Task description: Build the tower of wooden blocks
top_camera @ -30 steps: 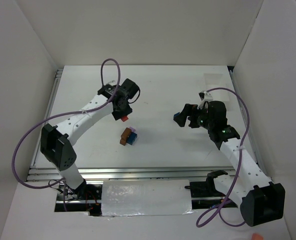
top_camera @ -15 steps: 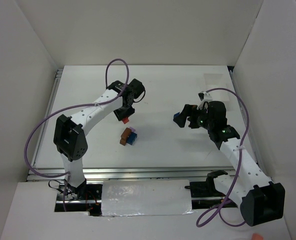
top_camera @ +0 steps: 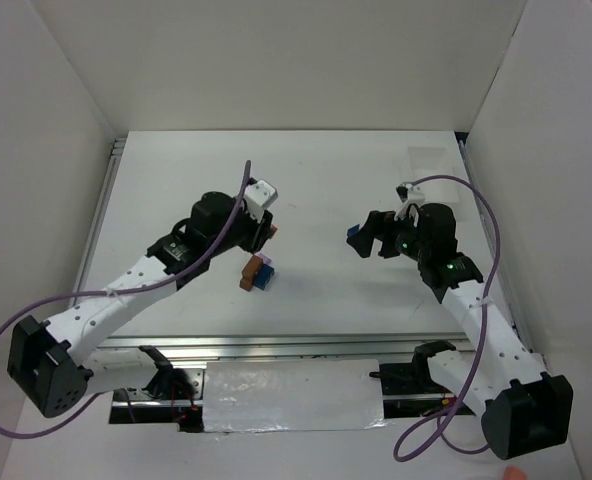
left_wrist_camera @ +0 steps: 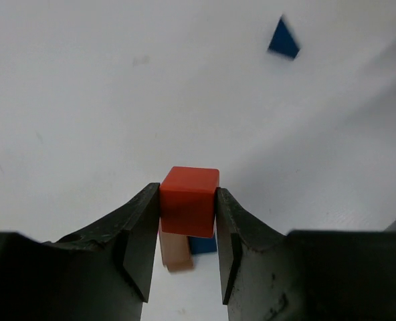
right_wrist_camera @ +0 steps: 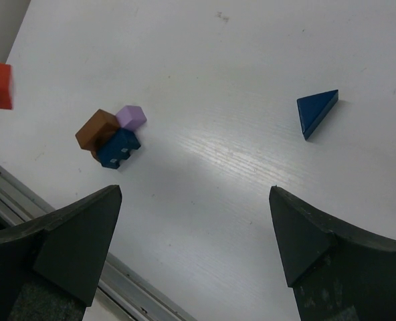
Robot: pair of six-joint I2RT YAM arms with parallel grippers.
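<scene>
Left claw (left_wrist_camera: 188, 212) pinches a red block (left_wrist_camera: 189, 194) right by the wood block tower (top_camera: 257, 272), mid-counter (top_camera: 376, 300), well apart from every edge. Right claw (right_wrist_camera: 194, 227) hangs spread wide, with a blue triangle (right_wrist_camera: 316, 110) lying alone in open space.

White arm links (top_camera: 116, 297) with black joints (top_camera: 214, 214), looping purple cables (top_camera: 446, 179), matte black jaws

I'm looking at a white tbl (top_camera: 326, 165) under soft, even light; shadows are faint. Past the left gripper (top_camera: 264, 236) & right gripper (top_camera: 361, 238) stands a plain white back wall (top_camera: 276, 60). White left side panel (top_camera: 26, 150) is outboard of the left one, white right side panel (top_camera: 561, 150) outboard of the right. Alu rail (top_camera: 276, 345) runs on the near side of both, at the tbl's near edge.
</scene>
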